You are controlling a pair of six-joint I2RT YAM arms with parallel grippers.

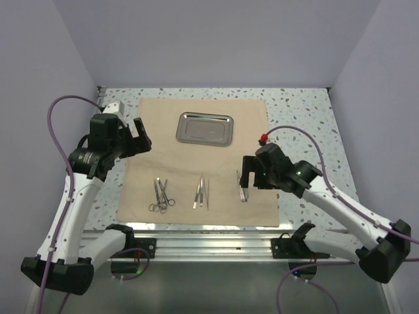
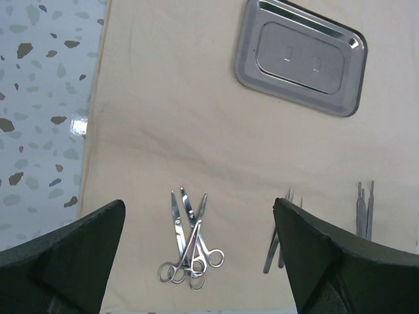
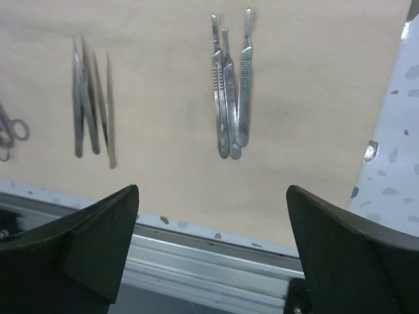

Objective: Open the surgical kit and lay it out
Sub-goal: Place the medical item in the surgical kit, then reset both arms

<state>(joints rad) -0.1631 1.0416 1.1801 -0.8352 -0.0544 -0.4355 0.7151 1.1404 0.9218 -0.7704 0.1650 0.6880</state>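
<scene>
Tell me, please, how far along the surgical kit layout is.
Looks nearly done. The cloth lies open, the tray sits empty at its far side, and forceps, tweezers and scalpel handles lie in three groups. The left claw and right claw are open, empty. Little seems left.

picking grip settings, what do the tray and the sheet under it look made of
The tray is likely stainless steel: shiny, mirroring light along its rim. The cloth wrap looks like tan fabric, matte, with soft creases; the exact fibre cannot be told.

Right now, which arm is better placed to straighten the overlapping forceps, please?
Left. The left tool hovers on the forceps side of the cloth; the right tool is over the handles opposite.
</scene>
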